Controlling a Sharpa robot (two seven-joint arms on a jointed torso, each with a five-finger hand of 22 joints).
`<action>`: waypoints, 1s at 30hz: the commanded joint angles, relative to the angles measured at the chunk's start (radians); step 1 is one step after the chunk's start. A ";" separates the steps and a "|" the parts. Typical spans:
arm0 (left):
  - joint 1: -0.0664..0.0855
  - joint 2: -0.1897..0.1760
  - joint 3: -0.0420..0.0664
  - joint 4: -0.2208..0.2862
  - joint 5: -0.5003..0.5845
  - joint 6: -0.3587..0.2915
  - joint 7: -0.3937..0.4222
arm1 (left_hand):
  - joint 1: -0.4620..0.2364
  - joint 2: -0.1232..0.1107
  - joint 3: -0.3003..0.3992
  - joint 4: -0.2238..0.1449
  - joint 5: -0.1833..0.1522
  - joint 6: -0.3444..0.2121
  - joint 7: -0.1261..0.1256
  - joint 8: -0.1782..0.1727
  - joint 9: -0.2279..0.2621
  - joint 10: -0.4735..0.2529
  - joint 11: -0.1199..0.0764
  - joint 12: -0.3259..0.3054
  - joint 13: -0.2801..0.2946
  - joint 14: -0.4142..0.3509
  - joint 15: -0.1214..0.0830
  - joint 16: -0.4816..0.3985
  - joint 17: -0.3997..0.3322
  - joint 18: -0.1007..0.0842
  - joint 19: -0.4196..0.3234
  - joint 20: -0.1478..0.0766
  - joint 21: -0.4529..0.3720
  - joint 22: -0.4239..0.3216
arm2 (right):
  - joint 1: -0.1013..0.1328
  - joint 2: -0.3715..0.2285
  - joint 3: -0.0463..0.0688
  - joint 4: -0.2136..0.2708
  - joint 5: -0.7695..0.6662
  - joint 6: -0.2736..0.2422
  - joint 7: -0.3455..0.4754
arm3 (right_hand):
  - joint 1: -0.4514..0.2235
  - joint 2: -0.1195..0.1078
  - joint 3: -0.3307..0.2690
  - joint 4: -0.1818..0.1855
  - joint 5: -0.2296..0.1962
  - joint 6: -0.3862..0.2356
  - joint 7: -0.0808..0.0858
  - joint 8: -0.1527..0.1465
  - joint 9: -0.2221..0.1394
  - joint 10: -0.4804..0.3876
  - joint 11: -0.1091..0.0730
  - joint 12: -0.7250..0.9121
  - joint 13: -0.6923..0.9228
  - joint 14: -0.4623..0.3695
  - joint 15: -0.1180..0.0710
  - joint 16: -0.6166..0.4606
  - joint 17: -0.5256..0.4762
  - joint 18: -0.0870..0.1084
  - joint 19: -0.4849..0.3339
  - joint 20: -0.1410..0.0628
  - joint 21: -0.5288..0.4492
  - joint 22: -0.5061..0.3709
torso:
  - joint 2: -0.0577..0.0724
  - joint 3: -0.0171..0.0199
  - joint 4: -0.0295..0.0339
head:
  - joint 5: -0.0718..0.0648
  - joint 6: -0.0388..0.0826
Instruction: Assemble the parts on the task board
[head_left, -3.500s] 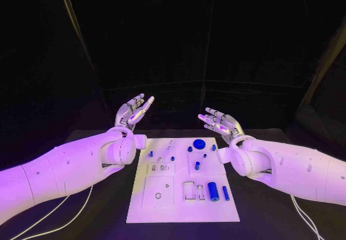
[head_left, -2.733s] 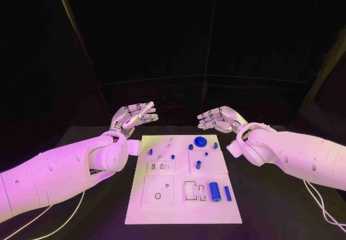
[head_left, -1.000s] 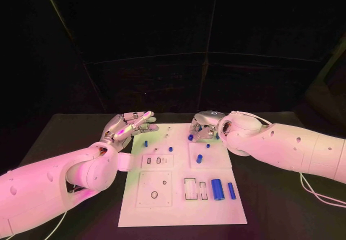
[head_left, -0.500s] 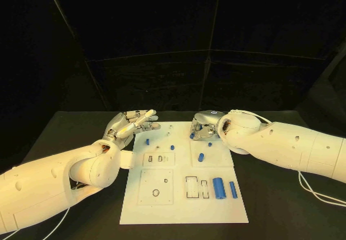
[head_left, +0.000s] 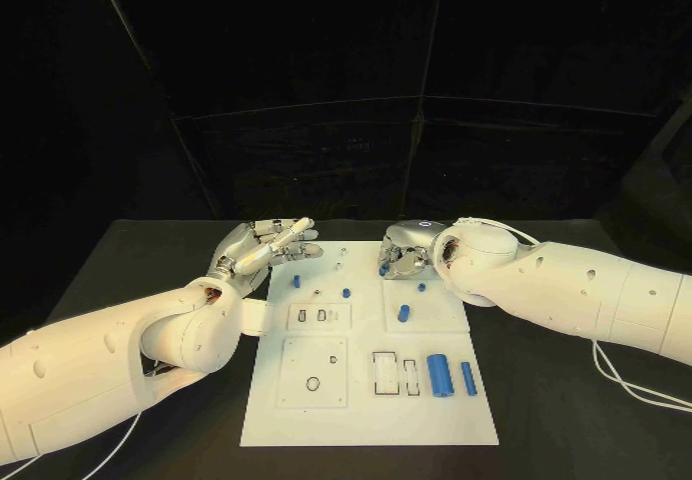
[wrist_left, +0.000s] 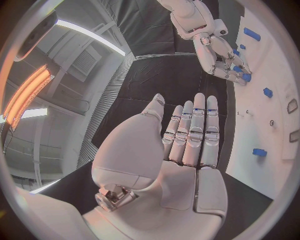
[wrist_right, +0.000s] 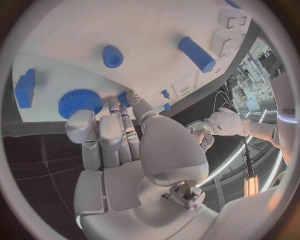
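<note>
Right robot hand touching small blue part beside blue gear

A flat white rectangular task board lies in the middle of the black table, its long side running from near to far. On its near right part a thick blue cylinder lies on its side, with a slimmer blue rod just beside it to the right, both pointing near to far. Left of them sit empty rectangular slots, and on the near left a square panel with an oval hole. Farther up, a short blue peg lies right of centre, and small blue pegs stand left of centre. At the far right edge lies a round blue toothed gear, with a blue block near it.
</note>
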 joint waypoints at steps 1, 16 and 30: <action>0.002 0.000 0.001 0.003 -0.007 0.012 0.001 | 0.015 0.000 -0.002 -0.007 0.000 0.005 -0.001 -0.005 -0.001 0.001 0.002 -0.004 -0.002 0.002 0.004 -0.002 0.002 0.014 0.006 0.000 -0.001 -0.001 | 0.000 0.002 -0.001 0.000 0.001 0.018 0.003 | -0.008 0.001 0.012 -0.001 -0.002 0.010 -0.002 0.001 0.001 0.007 0.001 0.001 -0.001 0.030 0.007 0.009 0.006 -0.019 0.005 0.004 0.010 0.009 | 0.002 0.0000 0.0002 | 0.000 -0.002; 0.003 -0.002 0.001 0.001 -0.007 0.012 -0.003 | 0.021 0.002 -0.001 -0.012 0.000 0.005 -0.001 -0.007 -0.001 0.000 0.002 -0.007 -0.003 0.003 0.003 -0.002 0.004 0.014 0.007 0.000 -0.001 -0.002 | 0.000 -0.005 -0.001 0.020 0.022 -0.110 0.020 | -0.007 0.046 0.126 0.011 -0.039 0.101 -0.037 0.031 0.012 0.097 -0.032 0.021 0.016 0.026 -0.019 0.052 0.033 -0.031 0.030 -0.017 0.067 0.096 | 0.003 -0.0011 0.0010 | 0.004 0.006; 0.005 -0.001 0.001 -0.009 -0.007 0.015 -0.006 | 0.026 0.003 -0.001 -0.017 0.000 0.004 0.000 -0.009 -0.001 -0.001 0.002 -0.010 -0.004 0.004 0.003 -0.002 0.006 0.014 0.008 -0.001 -0.002 -0.003 | 0.000 0.084 0.027 -0.069 0.032 -0.229 -0.019 | -0.015 0.033 0.137 0.013 -0.044 0.104 -0.038 0.029 0.011 0.100 -0.034 0.016 0.017 0.024 -0.020 0.054 0.031 -0.032 0.030 -0.019 0.072 0.102 | 0.005 -0.0017 0.0049 | 0.006 0.016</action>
